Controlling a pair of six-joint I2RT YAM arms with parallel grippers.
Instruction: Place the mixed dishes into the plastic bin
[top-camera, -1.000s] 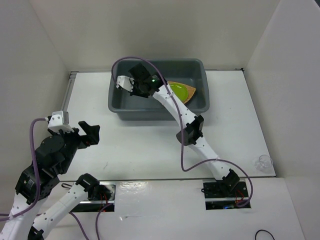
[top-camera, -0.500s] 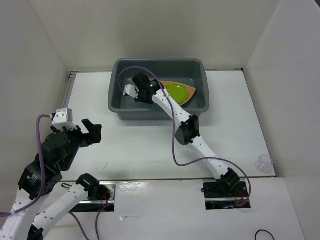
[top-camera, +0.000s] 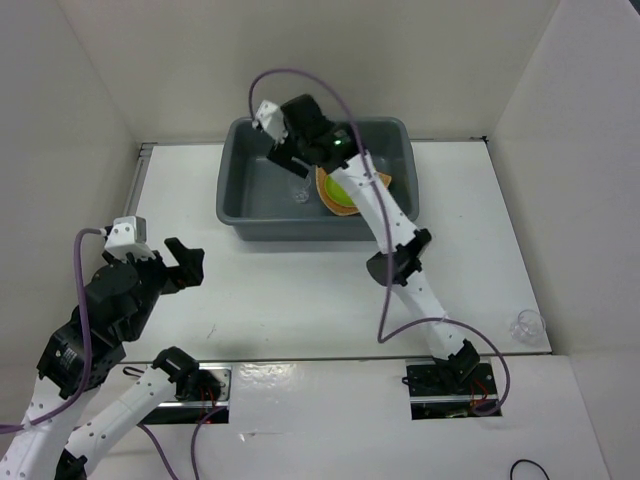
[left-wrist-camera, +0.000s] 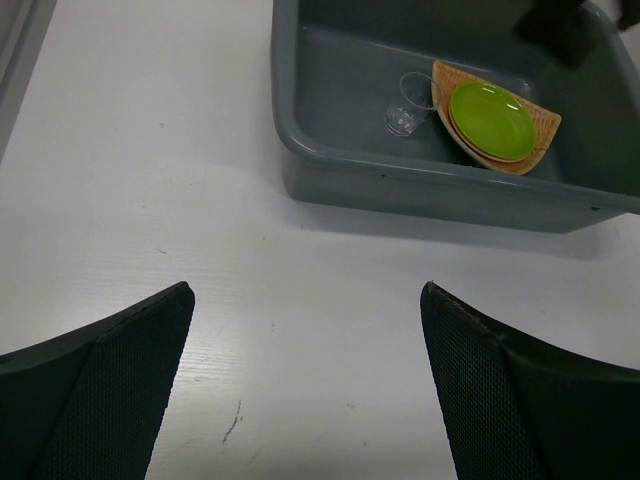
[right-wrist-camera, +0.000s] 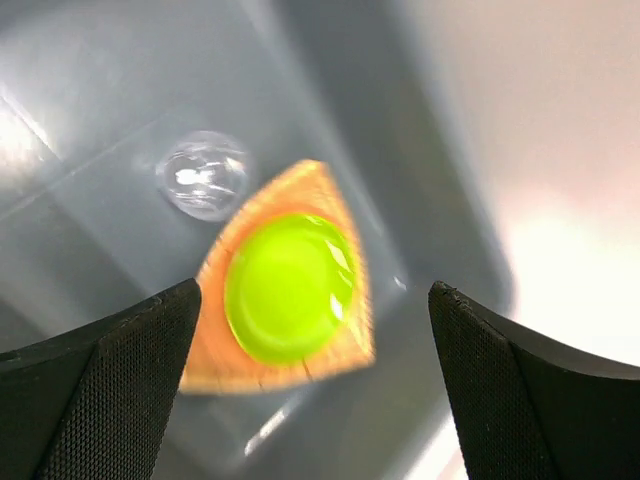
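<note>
Wide-spread left fingers hang empty over the near left part of the white surface, well short of the bin. The left arm is folded up by its base, a purple cable looping off its wrist.

Bare white surface runs from the arm bases to the back wall. A small clear cup stands alone near the surface's right edge, well apart from everything else.

Further back, the dark grey bin sits on the surface, toward the far edge and a little left of centre. Inside it, the woven plate lies toward the right half, with the green plate resting on top of it. Whether the woven plate lies flat or leans on the bin wall cannot be told. A clear glass stands upright on the bin floor just beside the woven plate's left corner.

Above the bin, the right arm stretches forward with its right fingers set wide and holding nothing. The wrist view looks down between them at the glass and the stacked plates.

White panels close in the surface at the left, the back and the right.
</note>
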